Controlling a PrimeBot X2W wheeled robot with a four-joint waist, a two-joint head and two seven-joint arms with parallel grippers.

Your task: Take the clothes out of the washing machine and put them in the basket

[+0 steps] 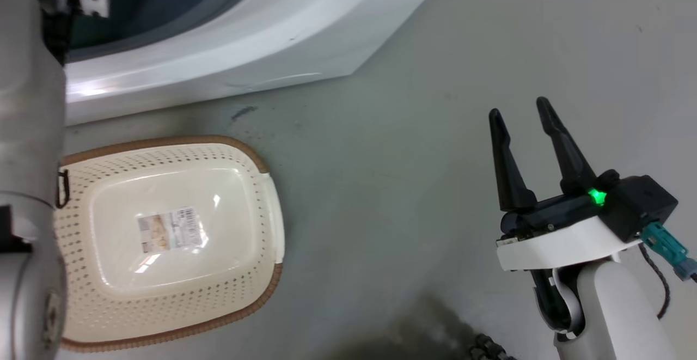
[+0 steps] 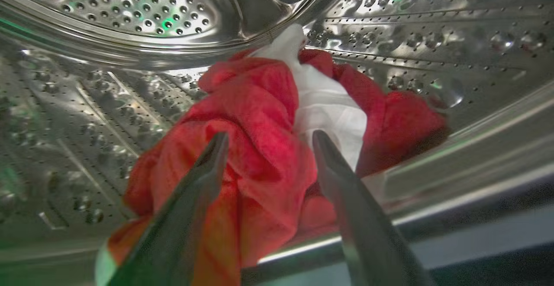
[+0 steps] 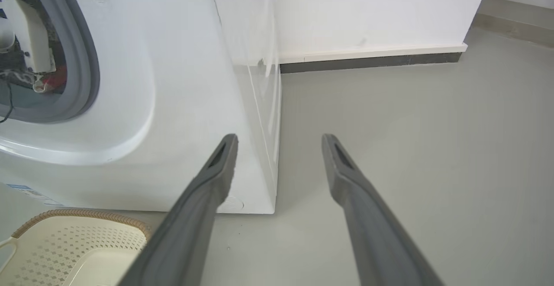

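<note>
Left arm: you see its pale forearm (image 1: 27, 131) running up the left edge of the head view, toward the porthole of the washing machine (image 1: 245, 38).
Left gripper (image 2: 270, 135): it is inside the perforated drum (image 2: 130, 9) with its fingers spread wide. A red fold bulges between them. It has nothing clamped, and you cannot tell whether either finger presses the cloth.
Clothes (image 2: 251, 117): a crumpled red heap with a white piece (image 2: 329, 104) on top, lying on the drum wall near the front lip.
Right arm: it is held out low over the grey floor (image 1: 381, 185), well apart from the machine, with the wrist level.
Right gripper (image 1: 518, 107): its fingers are parted and hold nothing. In your right wrist view they point past the machine's front corner.
Basket (image 1: 256, 158): it stands on the floor just before the machine, with a barcode sticker (image 1: 171, 229) on its bottom.
</note>
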